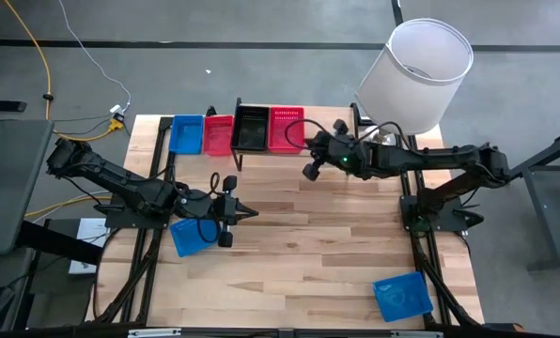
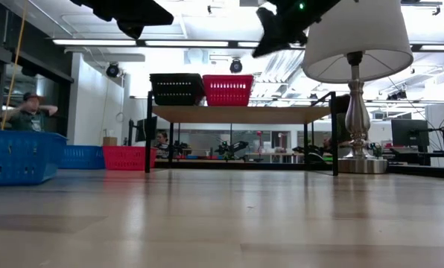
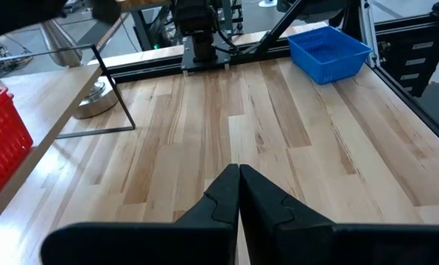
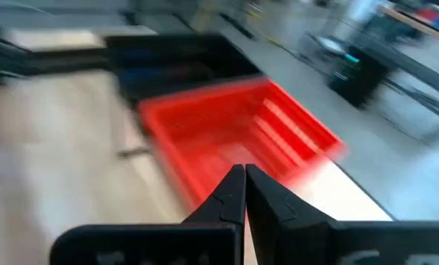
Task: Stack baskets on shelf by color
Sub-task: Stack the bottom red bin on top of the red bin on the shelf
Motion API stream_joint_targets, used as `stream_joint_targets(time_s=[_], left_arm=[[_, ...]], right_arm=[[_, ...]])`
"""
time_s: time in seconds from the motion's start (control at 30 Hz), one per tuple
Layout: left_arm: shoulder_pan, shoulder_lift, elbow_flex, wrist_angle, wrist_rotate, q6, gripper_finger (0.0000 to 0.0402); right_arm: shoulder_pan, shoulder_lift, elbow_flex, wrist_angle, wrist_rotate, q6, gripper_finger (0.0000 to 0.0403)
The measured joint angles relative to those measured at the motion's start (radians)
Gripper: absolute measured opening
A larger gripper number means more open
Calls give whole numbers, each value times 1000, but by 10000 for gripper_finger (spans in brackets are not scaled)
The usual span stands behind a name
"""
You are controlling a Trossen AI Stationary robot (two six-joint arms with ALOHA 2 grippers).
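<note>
The red basket (image 4: 241, 140) sits on the shelf (image 1: 303, 150) just ahead of and below my right gripper (image 4: 244, 193), whose fingers are pressed together, empty. Descending like this risks shoving the basket off the shelf.

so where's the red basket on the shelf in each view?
High view: red basket on the shelf at top centre, right of the black basket.
Low view: red basket on the shelf top, upper centre, right of the black basket.
Left wrist view: red mesh wall at the left edge, likely it.
Right wrist view: red basket centre, ahead of the right pincer.
Shared landmark: the black basket beside it.
</note>
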State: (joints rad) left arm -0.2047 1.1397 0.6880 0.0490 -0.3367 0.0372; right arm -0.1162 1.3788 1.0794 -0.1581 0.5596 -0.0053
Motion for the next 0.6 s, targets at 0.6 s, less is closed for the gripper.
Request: stream_joint_targets(time_s=[0.6], left_arm=[[0, 0, 0, 5, 0, 0, 0]], right_arm=[[-87, 85, 0, -98, -103, 136, 0]])
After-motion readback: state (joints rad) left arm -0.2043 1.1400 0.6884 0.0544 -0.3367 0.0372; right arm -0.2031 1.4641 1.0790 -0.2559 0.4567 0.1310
